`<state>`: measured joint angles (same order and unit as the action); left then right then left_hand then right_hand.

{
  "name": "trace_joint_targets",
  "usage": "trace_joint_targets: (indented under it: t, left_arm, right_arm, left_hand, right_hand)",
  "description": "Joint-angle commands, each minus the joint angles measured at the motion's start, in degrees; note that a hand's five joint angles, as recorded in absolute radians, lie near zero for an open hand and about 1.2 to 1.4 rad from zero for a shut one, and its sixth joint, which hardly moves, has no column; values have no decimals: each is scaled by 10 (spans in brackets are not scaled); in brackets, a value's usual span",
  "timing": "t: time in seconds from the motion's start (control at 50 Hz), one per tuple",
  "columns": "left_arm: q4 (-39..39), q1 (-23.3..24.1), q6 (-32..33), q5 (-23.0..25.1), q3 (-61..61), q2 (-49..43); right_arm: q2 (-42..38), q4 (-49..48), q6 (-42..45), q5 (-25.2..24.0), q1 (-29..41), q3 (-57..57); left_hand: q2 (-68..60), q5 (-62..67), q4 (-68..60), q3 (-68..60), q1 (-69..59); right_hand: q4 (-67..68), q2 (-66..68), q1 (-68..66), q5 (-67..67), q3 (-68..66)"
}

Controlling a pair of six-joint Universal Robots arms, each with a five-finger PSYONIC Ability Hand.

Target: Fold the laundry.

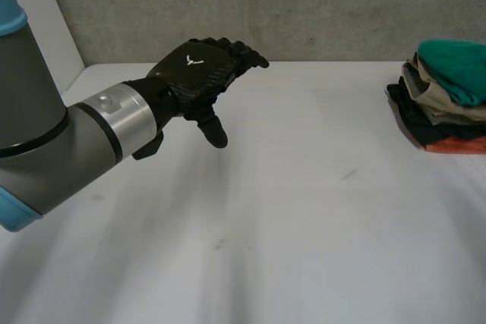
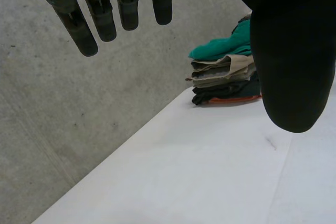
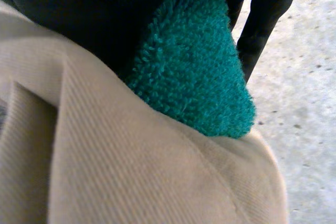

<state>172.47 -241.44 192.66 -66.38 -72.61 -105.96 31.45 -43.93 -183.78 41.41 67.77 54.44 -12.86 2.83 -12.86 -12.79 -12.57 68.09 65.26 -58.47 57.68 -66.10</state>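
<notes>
A stack of folded laundry [image 1: 439, 115] sits at the table's far right, with a teal towel [image 1: 456, 66] on top and beige, black and orange pieces beneath. My left hand [image 1: 199, 72] hovers above the table's far left, fingers straight and thumb apart, holding nothing. In the left wrist view its fingers [image 2: 100, 14] point toward the wall, with the stack [image 2: 226, 80] well beyond its thumb. In the right wrist view my right hand [image 3: 268, 14] is closed around a fold of the teal towel [image 3: 194, 66], which lies on a beige ribbed cloth [image 3: 131, 171].
The white table [image 1: 304, 210] stretches between my left hand and the stack. A grey concrete wall [image 1: 304, 5] runs along the table's far edge, close behind the stack.
</notes>
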Motion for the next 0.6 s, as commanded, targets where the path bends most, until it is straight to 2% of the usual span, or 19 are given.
trace_joint_targets:
  t: [0.02,0.12,0.26,0.32,0.4,0.48,0.56,0.6]
  left_arm:
    - [5,2,0,-1,-6,2]
    - [5,8,0,-1,-4,5]
    - [5,15,-1,-1,-6,29]
    - [5,18,-4,-2,-8,37]
    - [5,28,-13,-1,-8,46]
    - [6,32,-19,-1,-5,57]
    - [13,33,-32,-1,4,72]
    - [18,33,-40,-2,11,78]
  right_arm:
    - [67,-9,-2,-5,1,51]
    - [132,37,-9,22,0,66]
    - [207,191,8,88,-4,78]
    - [243,261,47,122,-22,99]
    - [287,368,132,181,-48,117]
    - [317,450,225,270,-62,109]
    - [345,445,307,372,-55,100]
    - [360,423,313,390,-42,100]
  left_hand:
    - [-11,11,-11,-11,-13]
    - [-11,11,-11,-11,-13]
    - [-11,11,-11,-11,-13]
    - [-11,11,-11,-11,-13]
    - [-11,11,-11,-11,-13]
    - [-11,11,-11,-11,-13]
    - [-9,9,-9,-10,-12]
    - [-9,9,-9,-10,-12]
  right_hand:
    - [-581,-553,485,-577,561]
    - [-581,-553,485,-577,561]
    - [-581,-553,485,-577,561]
    - [-581,-553,485,-577,561]
    - [-581,-553,485,-577,561]
    - [-581,-553,485,-577,561]
    - [-581,-553,485,-577,561]
    - [-581,-553,485,-577,561]
